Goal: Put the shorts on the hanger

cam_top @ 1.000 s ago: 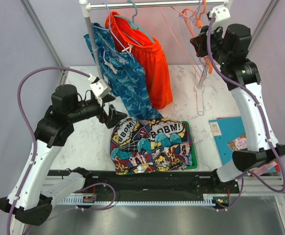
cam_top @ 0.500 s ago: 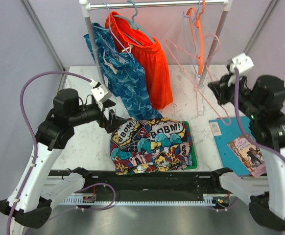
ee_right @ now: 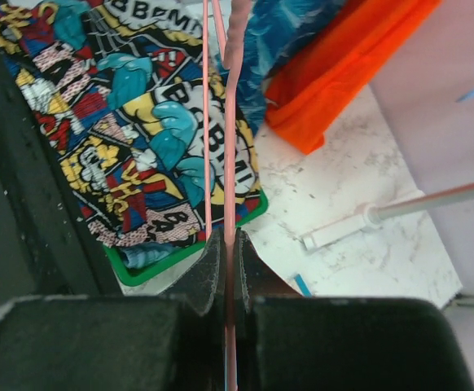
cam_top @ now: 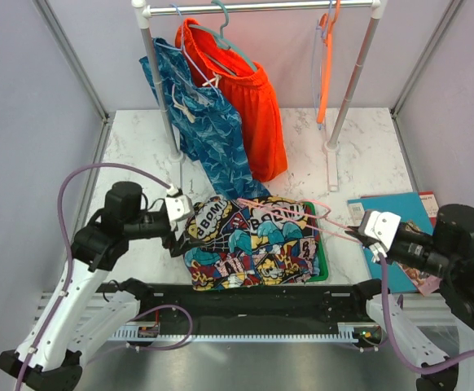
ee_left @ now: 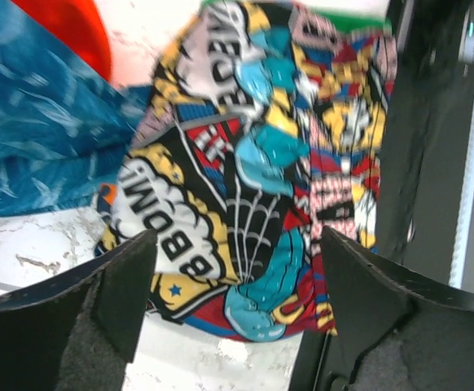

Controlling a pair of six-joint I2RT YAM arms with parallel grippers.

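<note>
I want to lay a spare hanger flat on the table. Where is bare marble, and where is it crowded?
Bare marble shows at the back left, between the table edge and the hanging blue shorts, and at the back right around the rack post, behind the blue folder. The front middle is crowded: comic shorts with the pink hanger over them.

Near middle of the white marble tabletop [cam_top: 302, 147]: green rectangular mat [cam_top: 322, 259], with the multicolour comic-print fabric shorts [cam_top: 249, 243] flat on it.
Across the shorts' far right part: thin pale pink wire hanger [cam_top: 294, 213], its right end clamped in the right pincer [cam_top: 353, 234].
At the shorts' left edge: left pincer [cam_top: 178, 235], jaws apart.
Right of the mat: flat blue folder [cam_top: 384, 213].
Behind: metal clothes rail [cam_top: 261, 6]; blue patterned shorts [cam_top: 196, 122] and plain orange shorts [cam_top: 249, 106] hang at its left, bright orange hanger [cam_top: 325, 65] at its right.
</note>
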